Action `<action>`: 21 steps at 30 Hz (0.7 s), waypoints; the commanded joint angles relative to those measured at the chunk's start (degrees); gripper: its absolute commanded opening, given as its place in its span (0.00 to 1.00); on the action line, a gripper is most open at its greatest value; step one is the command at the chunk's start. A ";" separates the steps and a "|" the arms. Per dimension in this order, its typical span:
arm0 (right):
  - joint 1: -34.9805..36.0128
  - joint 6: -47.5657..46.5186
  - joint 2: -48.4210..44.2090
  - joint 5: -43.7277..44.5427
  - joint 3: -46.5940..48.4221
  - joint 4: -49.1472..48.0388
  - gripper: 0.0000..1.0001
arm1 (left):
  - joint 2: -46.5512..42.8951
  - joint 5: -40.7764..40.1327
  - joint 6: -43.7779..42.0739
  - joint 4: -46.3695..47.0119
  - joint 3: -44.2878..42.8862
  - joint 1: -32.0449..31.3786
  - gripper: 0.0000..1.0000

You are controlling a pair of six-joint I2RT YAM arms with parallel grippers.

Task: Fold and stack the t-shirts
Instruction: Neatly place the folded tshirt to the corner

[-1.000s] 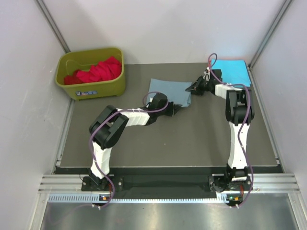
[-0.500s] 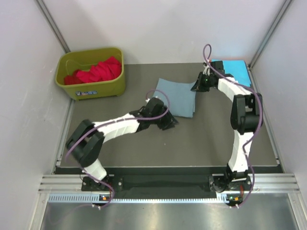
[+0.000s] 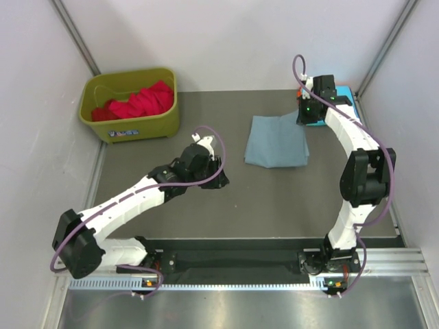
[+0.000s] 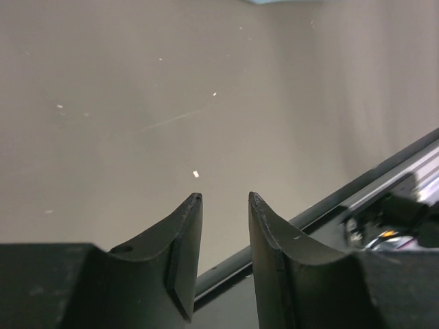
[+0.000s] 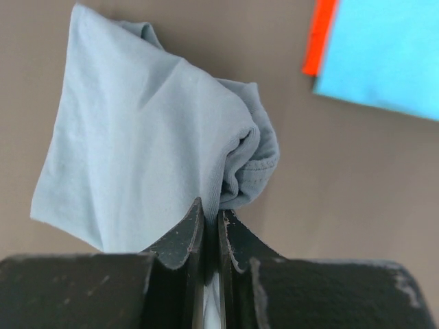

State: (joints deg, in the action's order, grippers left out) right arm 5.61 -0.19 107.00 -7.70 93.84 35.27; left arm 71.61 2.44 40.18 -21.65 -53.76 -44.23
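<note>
A folded grey-blue t-shirt (image 3: 276,140) (image 5: 151,151) lies on the dark mat right of centre. My right gripper (image 3: 306,115) (image 5: 211,216) is shut on its bunched far right corner. Just beyond that corner lies a cyan t-shirt (image 3: 343,92) (image 5: 384,55) with an orange t-shirt (image 5: 319,38) peeking from under it; the right arm hides most of both in the top view. Red t-shirts (image 3: 137,103) fill the bin at the back left. My left gripper (image 3: 218,179) (image 4: 225,199) stands open over bare mat, left of the grey-blue t-shirt, with nothing between its fingers.
The olive-green bin (image 3: 130,127) stands in the back left corner. White walls close in the mat on three sides. A dark rail (image 4: 384,171) marks the table's near edge close to the left gripper.
The left gripper opened, let go of the grey-blue t-shirt and drew back to the left. The right gripper pulled the shirt to the right, toward the cyan one.
</note>
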 commanded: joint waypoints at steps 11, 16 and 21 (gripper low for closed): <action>-6.91 -14.48 3.03 16.22 16.98 5.08 0.00 | -4.21 8.73 -18.12 -4.45 2.08 7.05 0.38; -7.63 -18.35 6.72 18.69 21.28 1.12 0.00 | -2.27 6.44 -21.98 -6.20 -0.11 8.71 0.38; -7.72 -19.33 10.42 17.11 28.49 -0.45 0.00 | -0.08 5.73 -22.87 -7.18 -1.27 11.44 0.38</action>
State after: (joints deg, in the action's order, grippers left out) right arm -1.89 -17.08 117.54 8.97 116.27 40.07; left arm 70.72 8.93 19.75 -28.38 -52.90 -34.26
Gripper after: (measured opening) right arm 0.060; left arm 0.376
